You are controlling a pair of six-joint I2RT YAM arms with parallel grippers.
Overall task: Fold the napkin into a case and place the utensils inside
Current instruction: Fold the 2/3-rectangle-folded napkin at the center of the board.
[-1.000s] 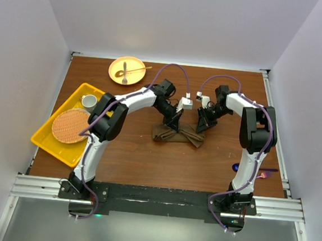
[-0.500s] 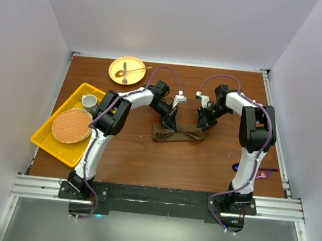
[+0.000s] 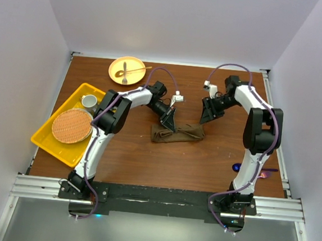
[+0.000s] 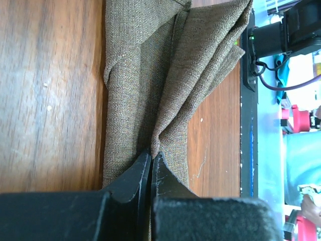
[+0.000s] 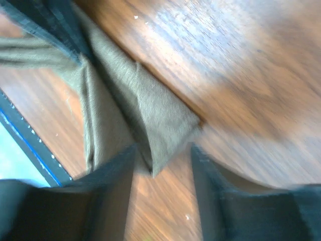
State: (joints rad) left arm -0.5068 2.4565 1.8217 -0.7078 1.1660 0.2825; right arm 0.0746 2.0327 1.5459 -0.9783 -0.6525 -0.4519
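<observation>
The olive-brown napkin (image 3: 178, 133) lies folded into a long narrow strip at the middle of the table. My left gripper (image 3: 168, 122) is shut on a raised fold near its middle; in the left wrist view the fingertips (image 4: 151, 156) pinch the napkin (image 4: 145, 75). My right gripper (image 3: 208, 111) hangs open just above and behind the strip's right end, holding nothing. In the right wrist view the napkin corner (image 5: 160, 120) lies free between the spread fingers (image 5: 125, 160). A blue-purple spoon (image 3: 238, 167) shows partly behind the right arm. A fork (image 3: 125, 70) lies on the yellow plate (image 3: 115, 76).
A yellow tray (image 3: 60, 148) at the left holds a round woven mat (image 3: 71, 125) and a white cup (image 3: 88, 100). A thin tan utensil (image 3: 139, 69) also rests on the plate. A pink item (image 3: 267, 175) lies near the right table edge.
My right gripper has opened, let go of the napkin's right end and risen a little. The left gripper moved down slightly, still pinching the cloth, which now lies flatter and narrower.
</observation>
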